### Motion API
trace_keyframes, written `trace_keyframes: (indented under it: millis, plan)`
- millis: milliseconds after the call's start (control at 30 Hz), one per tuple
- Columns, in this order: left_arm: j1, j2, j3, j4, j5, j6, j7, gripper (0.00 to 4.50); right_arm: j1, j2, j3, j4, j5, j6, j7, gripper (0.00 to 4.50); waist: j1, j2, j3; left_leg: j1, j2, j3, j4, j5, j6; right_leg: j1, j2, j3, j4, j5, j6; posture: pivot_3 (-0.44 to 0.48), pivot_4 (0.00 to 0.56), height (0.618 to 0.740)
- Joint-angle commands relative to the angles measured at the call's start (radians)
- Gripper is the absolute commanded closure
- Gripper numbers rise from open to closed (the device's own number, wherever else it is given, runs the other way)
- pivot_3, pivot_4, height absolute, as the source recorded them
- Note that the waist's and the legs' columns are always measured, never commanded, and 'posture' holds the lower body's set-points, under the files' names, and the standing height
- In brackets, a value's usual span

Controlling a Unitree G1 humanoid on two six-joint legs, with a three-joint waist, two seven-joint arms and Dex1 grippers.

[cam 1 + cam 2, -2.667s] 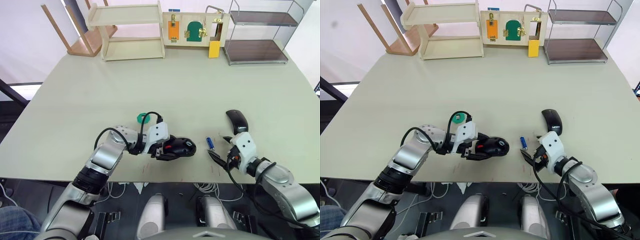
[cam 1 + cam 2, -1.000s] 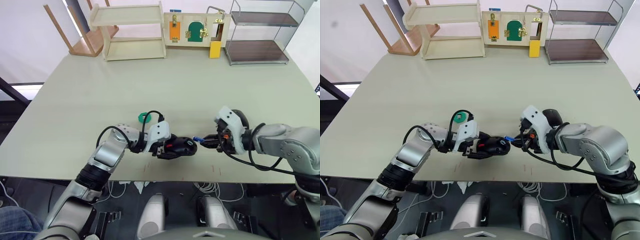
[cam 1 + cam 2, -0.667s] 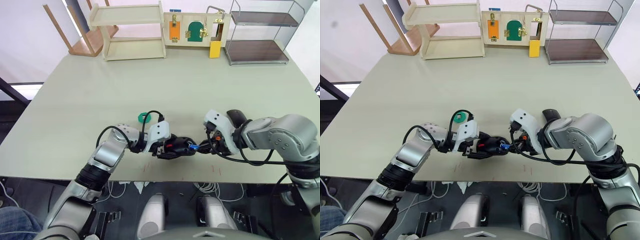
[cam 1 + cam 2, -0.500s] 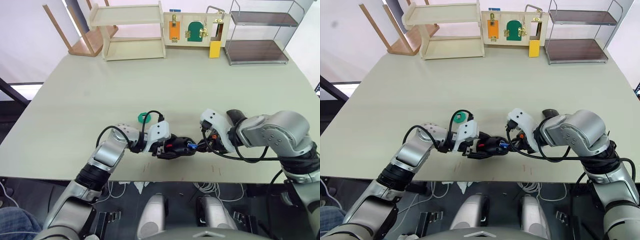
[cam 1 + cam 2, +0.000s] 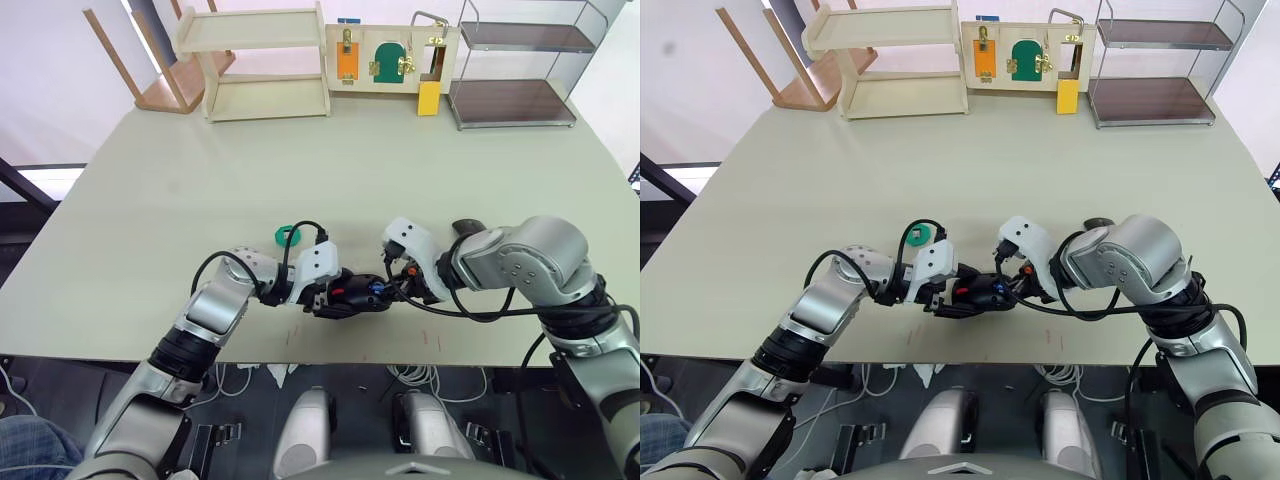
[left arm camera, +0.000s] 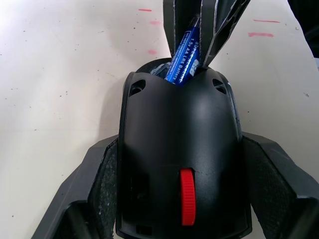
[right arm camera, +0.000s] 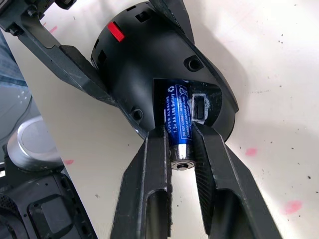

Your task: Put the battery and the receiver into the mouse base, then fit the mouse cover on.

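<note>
Battery (image 7: 178, 123) lies lengthwise, nosing into mouse base (image 7: 149, 69).

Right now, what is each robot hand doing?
Left gripper: closed on the mouse base.
Right gripper: closed on the battery, pushing it into the base.

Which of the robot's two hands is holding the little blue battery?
The right gripper: its fingers pinch the battery at the mouse base. The left gripper clamps the base instead.

End effector (image 7: 180, 149) presses battery (image 7: 176, 122) into mouse base (image 7: 149, 64).
</note>
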Motion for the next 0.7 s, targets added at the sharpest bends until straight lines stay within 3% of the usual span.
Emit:
trace_keyframes:
  millis: [33,67,100,133,200,433,700]
  plan:
    - [0.016,-0.002,-0.030,0.030,0.034,0.029,0.023,1.59,-0.007,0.015,0.002,-0.024,0.027,0.006,0.008,2.14,-0.001,0.000,0.000,0.000,0.000,0.000,0.000,0.000,0.000,0.000,0.000,0.000,0.000,0.000,0.000,0.000,0.150,0.740]
    - [0.016,-0.002,-0.030,0.029,0.034,0.029,0.022,1.59,-0.005,0.017,-0.002,-0.025,0.028,0.006,0.005,1.55,-0.001,0.000,0.000,0.000,0.000,0.000,0.000,0.000,0.000,0.000,0.000,0.000,0.000,0.000,0.000,0.000,0.150,0.740]
    - [0.016,-0.002,-0.030,0.029,0.034,0.029,0.021,1.59,-0.004,0.016,-0.003,-0.028,0.029,0.006,0.004,1.26,-0.001,0.000,0.000,0.000,0.000,0.000,0.000,0.000,0.000,0.000,0.000,0.000,0.000,0.000,0.000,0.000,0.150,0.740]
    - [0.017,-0.002,-0.031,0.030,0.033,0.029,0.021,1.59,-0.004,0.014,-0.004,-0.031,0.031,0.006,0.005,0.57,-0.001,0.000,0.000,0.000,0.000,0.000,0.000,0.000,0.000,0.000,0.000,0.000,0.000,0.000,0.000,0.000,0.150,0.740]
    - [0.017,-0.002,-0.031,0.030,0.034,0.029,0.021,1.59,-0.003,0.013,-0.010,-0.033,0.037,0.006,0.004,0.15,-0.001,0.000,0.000,0.000,0.000,0.000,0.000,0.000,0.000,0.000,0.000,0.000,0.000,0.000,0.000,0.000,0.150,0.740]
    - [0.018,-0.002,-0.030,0.029,0.033,0.031,0.024,1.59,0.016,-0.053,-0.067,-0.096,0.046,-0.056,0.072,0.15,0.000,0.000,0.000,-0.001,0.000,0.000,0.000,0.000,0.000,-0.001,0.000,0.000,0.000,0.000,0.000,0.000,0.150,0.740]
    - [0.021,-0.004,-0.028,0.026,0.033,0.029,0.028,1.59,0.230,-0.186,-0.122,-0.174,-0.071,-0.457,0.189,0.15,0.001,0.000,0.000,-0.001,0.000,0.000,-0.001,0.000,0.000,-0.001,0.000,0.000,-0.002,0.000,0.000,0.000,0.150,0.740]
